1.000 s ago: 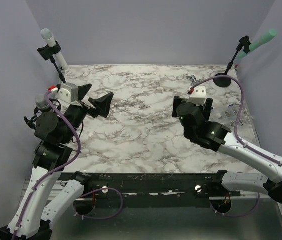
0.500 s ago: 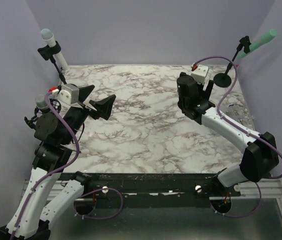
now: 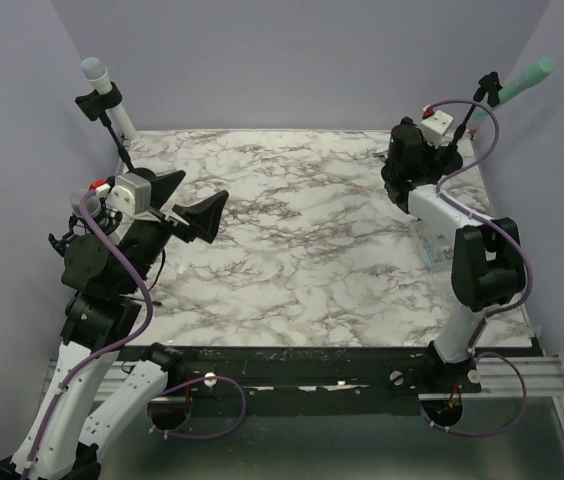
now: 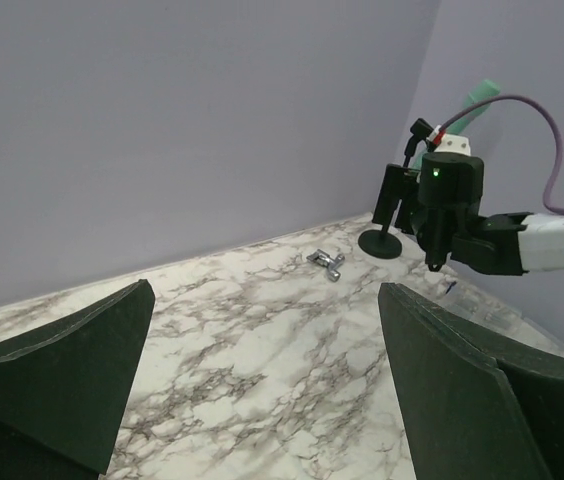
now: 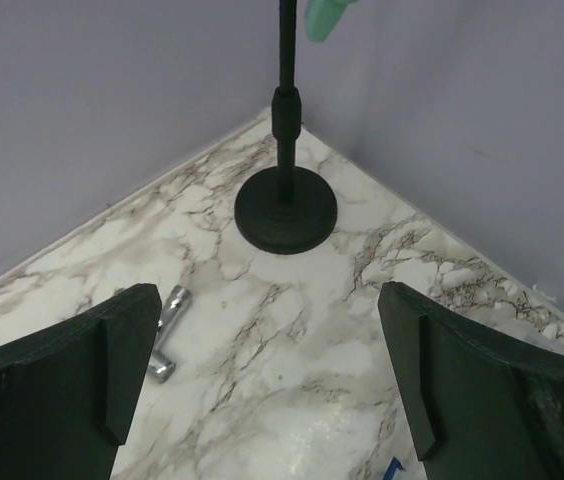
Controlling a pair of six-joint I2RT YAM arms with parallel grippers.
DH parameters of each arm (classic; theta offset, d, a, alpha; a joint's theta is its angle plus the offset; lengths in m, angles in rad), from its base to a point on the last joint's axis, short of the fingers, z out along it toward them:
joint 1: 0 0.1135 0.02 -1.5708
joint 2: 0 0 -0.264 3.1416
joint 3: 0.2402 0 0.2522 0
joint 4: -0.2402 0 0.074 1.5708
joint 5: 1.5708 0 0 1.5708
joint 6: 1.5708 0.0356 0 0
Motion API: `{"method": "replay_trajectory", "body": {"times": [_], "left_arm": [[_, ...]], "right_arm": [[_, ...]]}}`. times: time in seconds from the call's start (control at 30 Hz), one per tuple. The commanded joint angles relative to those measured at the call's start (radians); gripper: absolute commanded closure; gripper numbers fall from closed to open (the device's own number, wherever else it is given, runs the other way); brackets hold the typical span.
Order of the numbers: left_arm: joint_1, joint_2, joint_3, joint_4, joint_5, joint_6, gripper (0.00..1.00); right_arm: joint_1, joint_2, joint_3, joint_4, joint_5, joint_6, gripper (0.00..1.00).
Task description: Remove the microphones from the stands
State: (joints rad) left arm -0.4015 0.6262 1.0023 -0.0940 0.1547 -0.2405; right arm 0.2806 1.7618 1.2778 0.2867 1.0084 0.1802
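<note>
Top external view, your stock as it stands, nearest first.

Arms: two, with their bases at the near edge of the marble-patterned tabletop.

Pincers: two.
- Your left pincer hangs over the left side of the tabletop, jaws spread wide with nothing between them.
- Your right pincer is out at the far right corner, jaws also spread wide and holding nothing. Its wrist view looks between the fingers at the round black base of the right stand, which it does not touch.

Loose metal piece: one, small, lying flat on the tabletop near that base.

Stands: two, one in each far corner.

Microphones: two, each in its stand's clip.
- The green microphone sits tilted in the clip atop the right stand, above the right pincer.
- The grey-headed microphone sits in the left stand at the far left corner, well apart from your left pincer.

Changes against a second ago:
- Your right arm has swung from the middle right of the tabletop out to the far right corner, close to the right stand.
- Your left arm is nearly where it was.
- Both microphones and both stands are unmoved.
- Both pincers are as wide as before.
</note>
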Motion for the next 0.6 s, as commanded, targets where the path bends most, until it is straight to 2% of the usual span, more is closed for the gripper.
{"method": "replay_trajectory", "body": {"times": [0.0, 0.1, 0.2, 0.57], "left_arm": [[-0.007, -0.018, -0.011, 0.026, -0.018, -0.012, 0.01], [-0.009, -0.016, -0.013, 0.027, -0.022, -0.014, 0.01], [-0.011, -0.015, -0.014, 0.027, -0.030, -0.014, 0.01], [-0.012, 0.001, -0.015, 0.025, -0.040, -0.013, 0.02]], "right_arm": [[-0.093, 0.112, 0.035, 0.232, -0.069, -0.039, 0.00], [-0.130, 0.186, 0.033, 0.421, -0.083, -0.129, 0.00], [-0.167, 0.268, 0.073, 0.489, -0.123, -0.145, 0.00], [-0.265, 0.536, 0.350, 0.464, -0.194, -0.166, 0.00]]}}
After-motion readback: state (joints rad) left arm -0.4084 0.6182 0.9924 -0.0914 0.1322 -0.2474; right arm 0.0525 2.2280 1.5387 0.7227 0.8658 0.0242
